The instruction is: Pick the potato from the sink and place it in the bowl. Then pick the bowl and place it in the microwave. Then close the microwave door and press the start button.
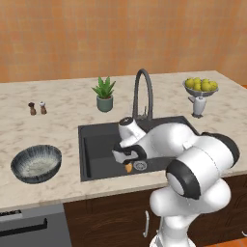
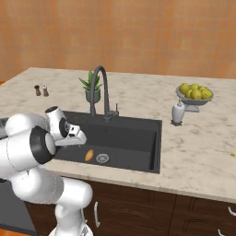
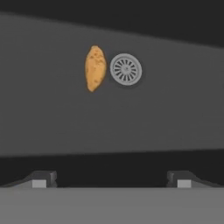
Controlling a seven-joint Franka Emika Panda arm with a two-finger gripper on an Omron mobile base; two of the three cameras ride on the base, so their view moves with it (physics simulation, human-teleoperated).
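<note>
Potato [image 3: 95, 68]: lies on the sink [image 2: 138, 145] floor, just beside the round drain [image 3: 126, 69].
Gripper [image 3: 111, 179]: fingers wide apart, empty, above the basin.
Approach: centre over the potato, straddle its narrow width, descend.
Obscured: potato half hidden behind the wrist in the left base view; depth probably misjudged.

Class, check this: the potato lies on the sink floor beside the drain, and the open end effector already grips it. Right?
Not quite. The potato does lie beside the drain in the sink, but the open end effector is clear of it, holding nothing, as the hand view shows.
</note>
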